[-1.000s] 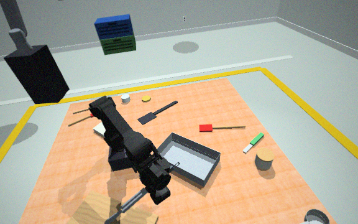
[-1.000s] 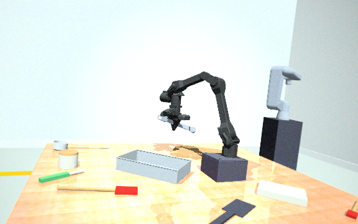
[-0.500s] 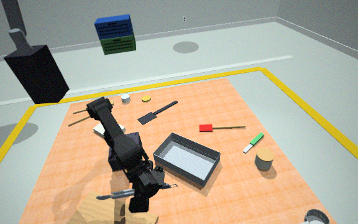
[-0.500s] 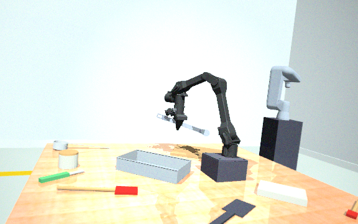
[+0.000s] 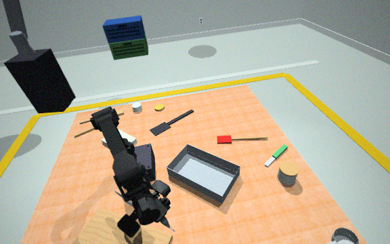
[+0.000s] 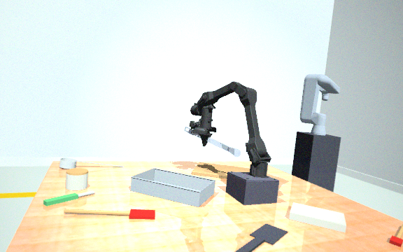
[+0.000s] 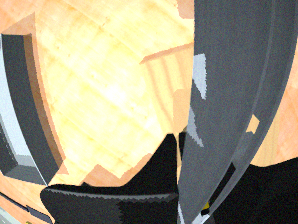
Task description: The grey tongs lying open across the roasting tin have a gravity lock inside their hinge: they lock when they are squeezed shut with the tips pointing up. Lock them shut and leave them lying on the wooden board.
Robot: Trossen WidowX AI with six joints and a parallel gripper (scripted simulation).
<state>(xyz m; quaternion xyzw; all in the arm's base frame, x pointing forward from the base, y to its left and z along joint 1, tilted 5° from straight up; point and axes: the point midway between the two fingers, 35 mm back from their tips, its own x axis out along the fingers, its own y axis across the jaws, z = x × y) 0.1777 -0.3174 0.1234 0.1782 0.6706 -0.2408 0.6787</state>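
The grey tongs (image 6: 224, 145) (image 7: 235, 75) hang in the air, tilted, with the rounded end lower and nearer the arm's base in the exterior view. Their two arms look close together; whether the lock holds cannot be seen. My gripper (image 6: 204, 143) (image 7: 176, 139) points down and is shut on the tongs. In the top view the arm hides most of them. The wooden board (image 5: 95, 225) (image 6: 205, 172) lies on the table below, partly behind the arm in the top view. The roasting tin (image 5: 195, 188) (image 6: 163, 192) stands empty beside the board.
Near the tin are a lidded jar (image 5: 287, 176) (image 6: 76, 180), a green-handled knife (image 5: 279, 151) (image 6: 61, 199) and a red-ended brush (image 5: 224, 139) (image 6: 142, 214). A dark spatula (image 5: 161, 129) (image 6: 268, 234) and a white block (image 6: 317, 217) lie beyond the arm's base (image 6: 252, 190).
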